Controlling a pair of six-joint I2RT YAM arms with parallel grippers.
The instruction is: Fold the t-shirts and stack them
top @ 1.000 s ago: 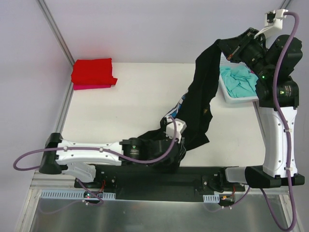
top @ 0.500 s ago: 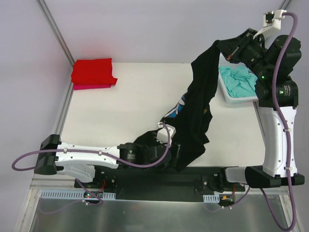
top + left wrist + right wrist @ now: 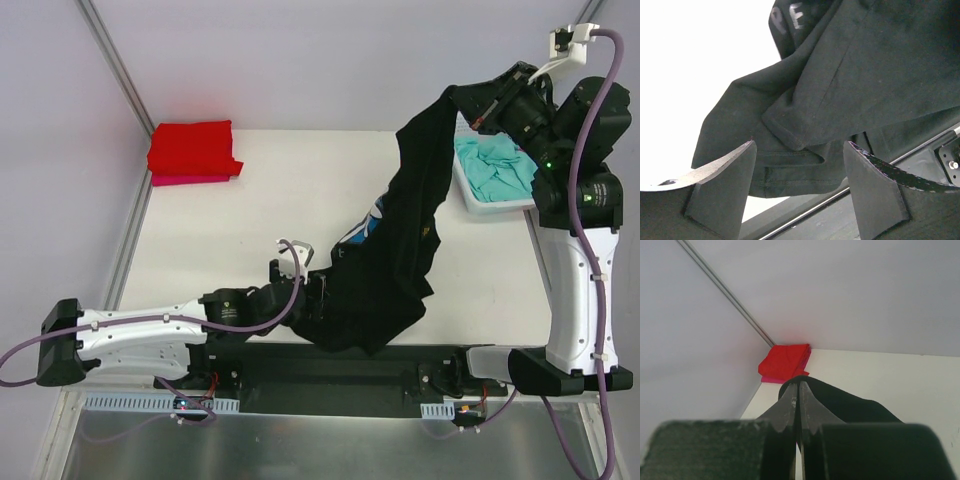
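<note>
**Item 1. Right gripper** (image 3: 462, 98): raised high over the far right of the table (image 3: 250, 230). Its fingers (image 3: 790, 400) are pressed flat together and pinch an edge of the black t-shirt (image 3: 400, 230).

**Item 2. Black t-shirt:** one piece. It hangs from the right gripper's tips in a long twisted drape and runs down and away from them toward the left gripper. Its lower part lies bunched on the table's near edge. A patch of blue and white print shows partway down the drape. Most of the print is lost in the folds, so its design cannot be made out.

**Item 3. Left gripper** (image 3: 318, 292): low, a little above the table. Its fingers (image 3: 725, 175) are spread wide with nothing between them. The stitched hem of the black t-shirt lies just beyond the fingertips, doubled over itself and apparently untouched by either finger.

**Item 4. Red t-shirt** (image 3: 193, 148): folded. It lies far ahead of the right gripper's tips at the opposite back corner, well apart from both grippers.

**Item 5. Pink t-shirt** (image 3: 190, 180): folded, directly under the red one, with only its edge showing.

**Item 6. Teal t-shirt** (image 3: 495, 165): crumpled, below and just beside the right gripper, inside the white basket (image 3: 468, 195).
</note>
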